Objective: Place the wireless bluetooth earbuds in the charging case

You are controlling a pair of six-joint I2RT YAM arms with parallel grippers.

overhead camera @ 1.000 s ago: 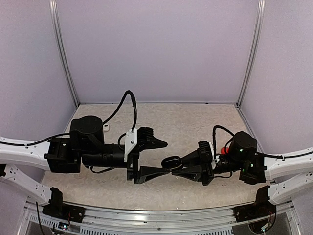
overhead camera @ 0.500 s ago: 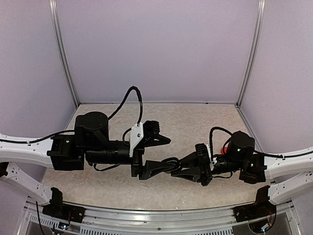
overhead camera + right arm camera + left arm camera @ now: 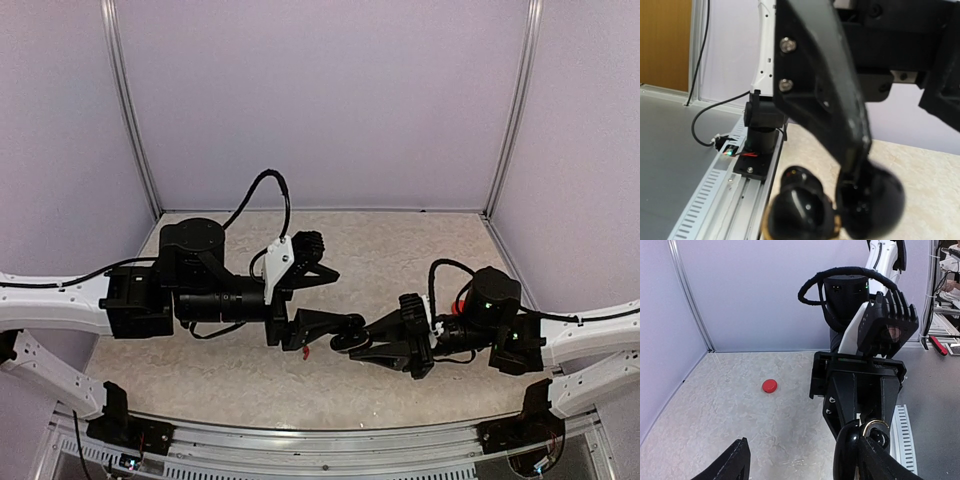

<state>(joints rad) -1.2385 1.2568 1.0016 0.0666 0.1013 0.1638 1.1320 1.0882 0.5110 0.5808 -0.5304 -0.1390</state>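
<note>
My right gripper (image 3: pixel 358 344) is shut on the black glossy charging case (image 3: pixel 349 336), which it holds above the table with the lid swung open. The case has a gold rim (image 3: pixel 875 424) and fills the bottom of the right wrist view (image 3: pixel 802 212). My left gripper (image 3: pixel 328 297) is open wide, its near finger (image 3: pixel 325 325) lying against the case's lid (image 3: pixel 852 450). A dark round shape sits inside the gold ring; I cannot tell if it is one of the earbuds. A tiny red bit (image 3: pixel 305 352) shows under the left finger.
A red pebble-shaped piece (image 3: pixel 769 385) lies on the table on the far side of the right arm's wrist (image 3: pixel 461 305). Lilac walls close the back and both sides. A metal rail with the arm bases (image 3: pixel 747 170) runs along the near edge.
My left arm has moved slightly toward the back wall, its near finger still at the case. The right gripper has stayed in place with the case. The tiny red bit is new.
</note>
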